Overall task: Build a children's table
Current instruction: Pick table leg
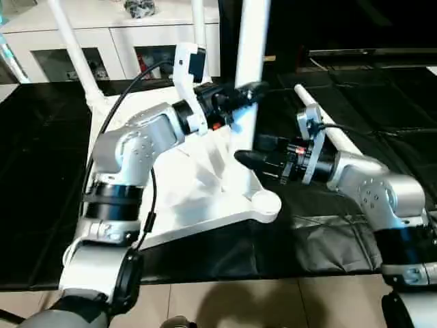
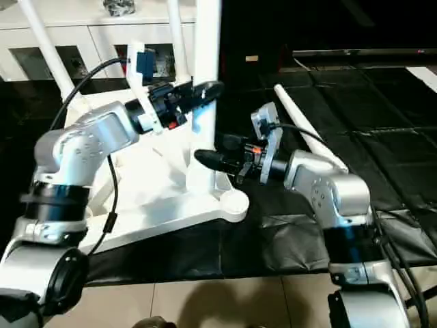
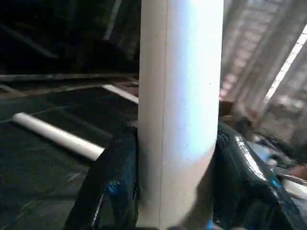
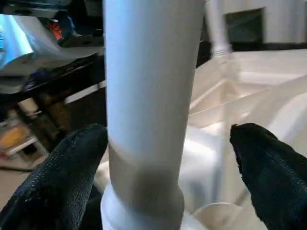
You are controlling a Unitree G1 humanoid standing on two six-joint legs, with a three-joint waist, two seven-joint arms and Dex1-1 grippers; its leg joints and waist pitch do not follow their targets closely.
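We see the white plastic rectangular table top (image 1: pixel 205 184) lying upside down on the black floor mat (image 1: pixel 355 102), ribbed underside up, directly below both grippers. Behind it, beyond the left gripper, stands the white glass-door cabinet (image 1: pixel 102 48).

Three long tapered round white legs stand upright: the near leg (image 1: pixel 249 82) between the grippers, not yet in a socket, and two far legs (image 1: pixel 72 51) (image 1: pixel 199 24) in corner sockets back past the left arm. A fourth white leg (image 1: pixel 334 133) lies loose on the mat behind the right gripper, well apart from the top. One round corner socket (image 1: pixel 265 203), open and facing up, sits just below and a little ahead of the right gripper.

The left gripper (image 1: pixel 235 102) is clenched around the near leg partway up (in its wrist view the two black fingers (image 3: pixel 112 187) press against both sides of the white shaft (image 3: pixel 180 110)).

The right gripper (image 1: pixel 252 158) sits lower, close to the base of the same leg. Its fingers are spread: in its wrist view each black fingertip (image 4: pixel 72 163) stands off to a side of the leg (image 4: pixel 148 96), with a gap between, touching nothing that we can make out.

A black cable (image 1: pixel 126 92) loops over the left forearm.
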